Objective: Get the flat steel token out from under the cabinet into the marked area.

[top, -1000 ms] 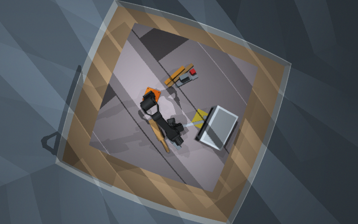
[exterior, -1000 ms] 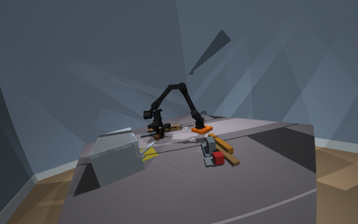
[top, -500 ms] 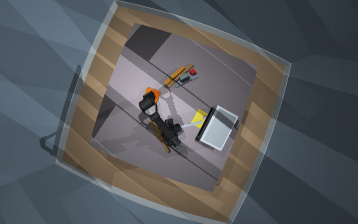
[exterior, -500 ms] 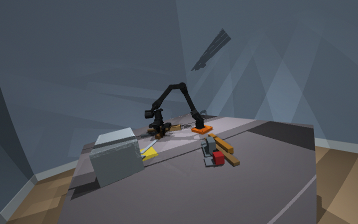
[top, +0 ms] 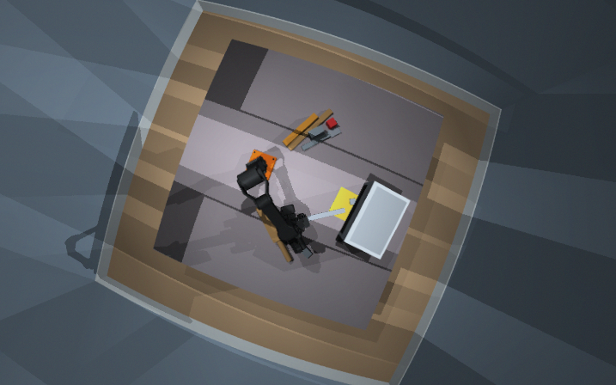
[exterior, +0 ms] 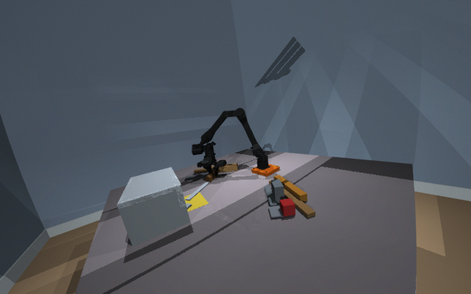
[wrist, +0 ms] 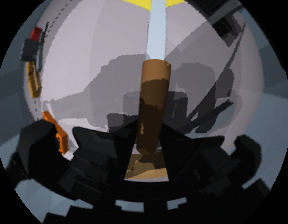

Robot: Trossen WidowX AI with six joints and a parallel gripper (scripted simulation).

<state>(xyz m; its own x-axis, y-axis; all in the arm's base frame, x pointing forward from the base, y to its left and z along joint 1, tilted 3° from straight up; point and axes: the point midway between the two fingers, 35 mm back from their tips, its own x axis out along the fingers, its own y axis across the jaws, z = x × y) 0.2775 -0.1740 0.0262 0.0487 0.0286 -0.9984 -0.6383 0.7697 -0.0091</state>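
Noted in the pincer (top: 302, 221) (exterior: 211, 175) (wrist: 146, 150): a brown handle (exterior: 210, 178) (wrist: 155, 92), gripped between both fingers. Found extending from it a long pale blade (top: 326, 214) (exterior: 198, 191) (wrist: 156, 30), reaching over the yellow patch (top: 340, 199) (exterior: 198, 201) (wrist: 136, 3). Recorded near the blade's tip, at the front edge of the cabinet (top: 377, 220) (exterior: 152, 222): a small flat grey piece (top: 352, 201) (exterior: 188, 205), apparently the token, seen over the patch's cabinet side. Could not tell whether partly under the cabinet, nor whether touching it. Listed farther out: an orange base plate (top: 271, 160) (exterior: 275, 168) beneath the arm; beyond it, an orange bar (top: 300, 129) (exterior: 296, 190) beside a brown bar (exterior: 305, 209), with a grey block (top: 317, 132) (exterior: 277, 189) and a red cube (top: 332, 123) (exterior: 287, 207) nearby. Logged partly below the arm from above: a light wooden piece (top: 285, 251) (exterior: 229, 168).
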